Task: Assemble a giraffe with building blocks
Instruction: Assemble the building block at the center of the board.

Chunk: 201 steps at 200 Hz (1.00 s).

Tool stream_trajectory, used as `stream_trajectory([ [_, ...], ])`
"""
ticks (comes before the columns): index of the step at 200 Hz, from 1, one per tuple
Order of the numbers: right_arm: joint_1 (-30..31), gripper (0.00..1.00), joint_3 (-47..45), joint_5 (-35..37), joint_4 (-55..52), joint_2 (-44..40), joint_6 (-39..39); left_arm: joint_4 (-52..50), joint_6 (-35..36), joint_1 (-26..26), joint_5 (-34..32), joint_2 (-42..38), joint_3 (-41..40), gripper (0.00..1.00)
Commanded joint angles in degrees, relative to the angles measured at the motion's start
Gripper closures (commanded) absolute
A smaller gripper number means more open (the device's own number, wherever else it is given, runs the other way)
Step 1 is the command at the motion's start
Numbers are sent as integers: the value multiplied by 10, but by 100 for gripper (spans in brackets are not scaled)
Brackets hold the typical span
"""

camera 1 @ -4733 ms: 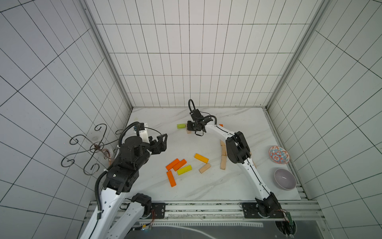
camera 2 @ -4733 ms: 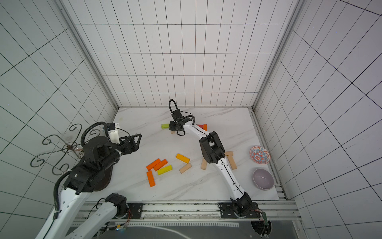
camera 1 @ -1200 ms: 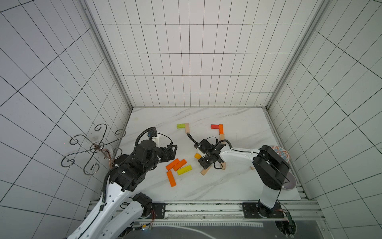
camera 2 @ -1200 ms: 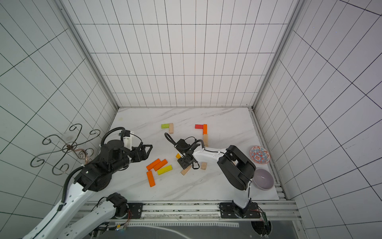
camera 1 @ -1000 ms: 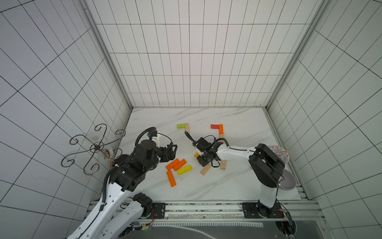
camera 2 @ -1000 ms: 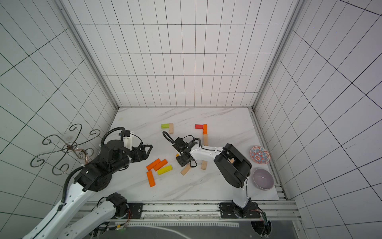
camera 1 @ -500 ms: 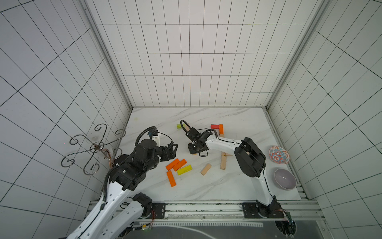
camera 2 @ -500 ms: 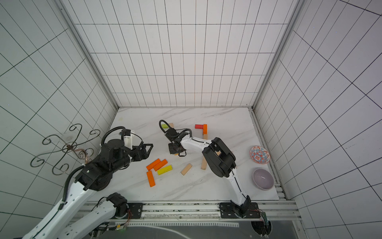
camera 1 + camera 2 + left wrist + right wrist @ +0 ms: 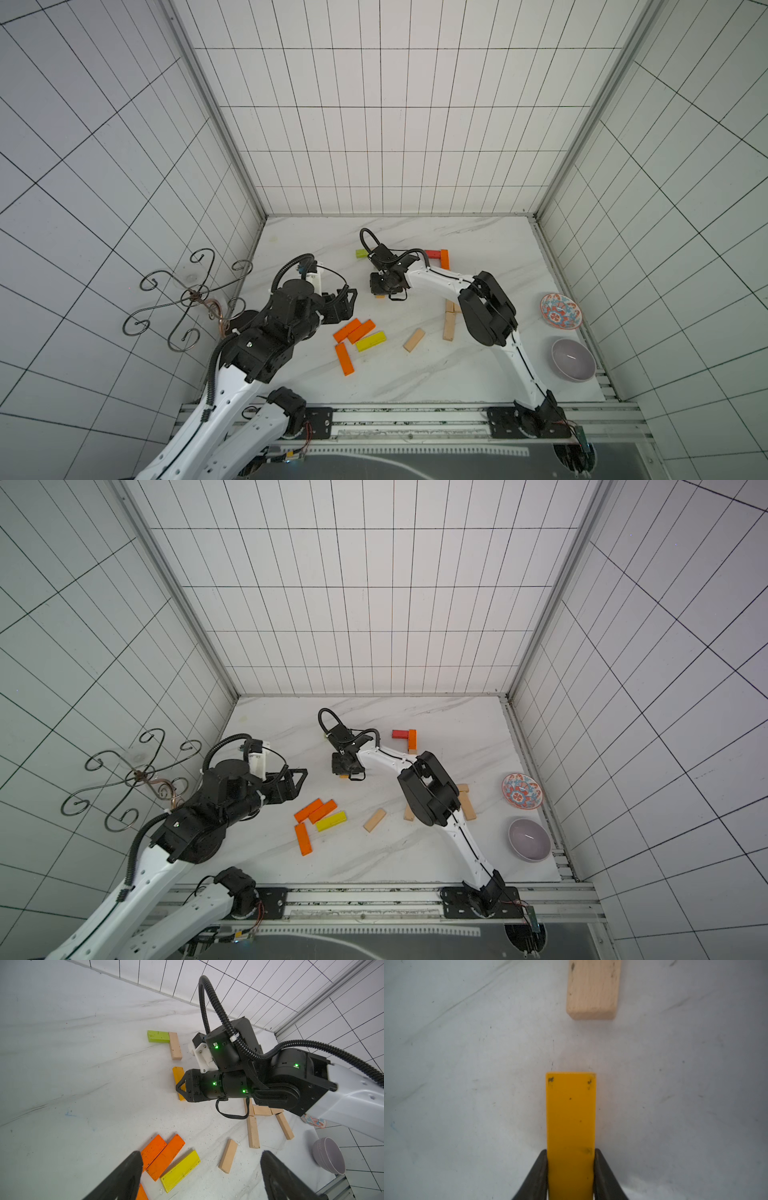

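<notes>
**Finding 1.** Your right gripper [image 9: 571, 1154] is pinching the amber block [image 9: 571, 1113] across its narrow width, one finger against each long side, near the middle of its length. The block lies flat on the marble table [image 9: 490, 249], so this looks like a placing hold rather than a carry.

**Finding 2.** The amber block points end-on at the natural wood block [image 9: 592, 989]. It is apart from it and offset slightly to one side. That wood block butts against a green block [image 9: 158, 1036] to form an L. My reading is that the L serves as head and upper neck, and the amber piece is being lined up to lengthen the neck. The gap is not yet closed.

**Finding 3.** Your left gripper [image 9: 200, 1159] is spread wide and empty. It hovers near the orange blocks [image 9: 166, 1155] and the yellow block [image 9: 179, 1169], which lie side by side. It appears staged for the next piece.

**Remaining stock.**
- A loose wood block [image 9: 228, 1155].
- A cluster of wood blocks [image 9: 253, 1131] beneath the right arm.
- A red-and-orange L [image 9: 434, 252] farther back.

**Risk.** An uneven release could swing the block off line. Close the gap and square the block before you let go.
</notes>
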Motion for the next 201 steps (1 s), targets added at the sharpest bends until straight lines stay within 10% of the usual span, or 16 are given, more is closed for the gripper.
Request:
stream_trajectory([
  [1,-5,59,52,-8,-40,18,16,8,9,12,4,-11,14,11],
  [133,-6,51,78,-3,-61,43,30,18,11,29,29,-17,2,11],
  [201,-30,71,73,4,-58,47,41,22,10,29,30,-22,-4,11],
])
